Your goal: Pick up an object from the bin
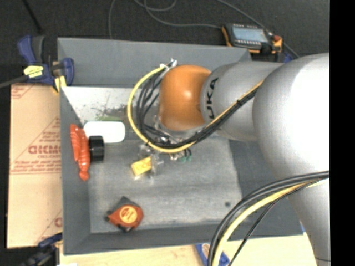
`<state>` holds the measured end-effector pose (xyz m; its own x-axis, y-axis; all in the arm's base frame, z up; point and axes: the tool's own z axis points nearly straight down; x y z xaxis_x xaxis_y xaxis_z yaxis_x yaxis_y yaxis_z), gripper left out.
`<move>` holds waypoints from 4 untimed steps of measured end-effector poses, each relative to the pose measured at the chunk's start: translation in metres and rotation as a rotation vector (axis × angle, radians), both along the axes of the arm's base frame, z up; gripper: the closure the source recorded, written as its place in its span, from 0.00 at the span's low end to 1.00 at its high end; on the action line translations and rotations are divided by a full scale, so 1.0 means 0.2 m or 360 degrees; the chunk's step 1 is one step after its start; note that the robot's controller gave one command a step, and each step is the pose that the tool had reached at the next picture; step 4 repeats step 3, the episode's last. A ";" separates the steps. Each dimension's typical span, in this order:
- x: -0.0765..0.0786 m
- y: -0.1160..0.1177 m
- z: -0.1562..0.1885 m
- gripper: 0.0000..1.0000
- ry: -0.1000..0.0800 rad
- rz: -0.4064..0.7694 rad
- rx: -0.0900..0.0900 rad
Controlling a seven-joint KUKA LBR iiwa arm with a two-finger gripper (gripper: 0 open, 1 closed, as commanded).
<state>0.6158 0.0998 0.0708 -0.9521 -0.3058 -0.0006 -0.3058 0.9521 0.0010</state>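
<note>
In the grey bin [194, 198], a long orange-red plastic toy [80, 148] lies at the far left along the wall. Just beside it, on its right, is a short black cylinder [96, 148], and this one touches a white rounded object [105, 132] that lies a little further back. Near the front wall, well apart from these, lies an orange tape measure [125, 215] with a round yellow label.

About the middle of the floor lies a small yellow piece [142, 167], somewhat tilted. The jaws hang low just beside it, at its upper right, under the orange cover [180, 96] and the looped cables of the wrist. These hide them mostly, so I cannot tell if they are released or clenched, or if they touch the yellow piece. A small green thing [186, 157] shows just to the right, under the wrist. The silver arm [277, 104] reaches in from the right.
</note>
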 end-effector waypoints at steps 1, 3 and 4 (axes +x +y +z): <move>0.00 0.00 0.00 1.00 0.0000 0.0000 0.0000; 0.00 0.00 0.05 1.00 0.0000 -0.0001 0.0000; 0.00 0.00 0.05 1.00 0.0000 -0.0001 0.0000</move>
